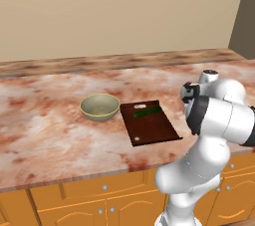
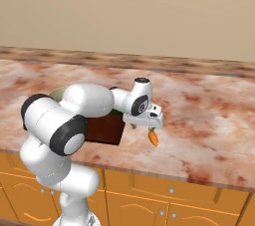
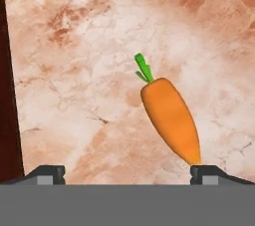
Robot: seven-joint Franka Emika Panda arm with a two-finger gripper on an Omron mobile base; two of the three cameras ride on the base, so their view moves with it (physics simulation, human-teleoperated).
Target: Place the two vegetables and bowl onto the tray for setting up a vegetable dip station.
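**Inspector:** While the two-finger gripper [image 3: 127, 172] hangs above the marbled pink stone counter [image 3: 89, 46] with its jaws spread wide and nothing between them, where is the small orange carrot with green top [image 3: 169, 115]?

**Assistant:** Just below the fingers, lying flat, its narrow tip near one fingertip [image 3: 209, 172]; the flat dark reddish-brown rectangular board [image 1: 149, 123] lies off to one side.

**Inspector:** Handling?

**Assistant:** Likely light, stiff, smooth and tapered. Recommend closing across the thick shoulder, since the tip could squirt free.
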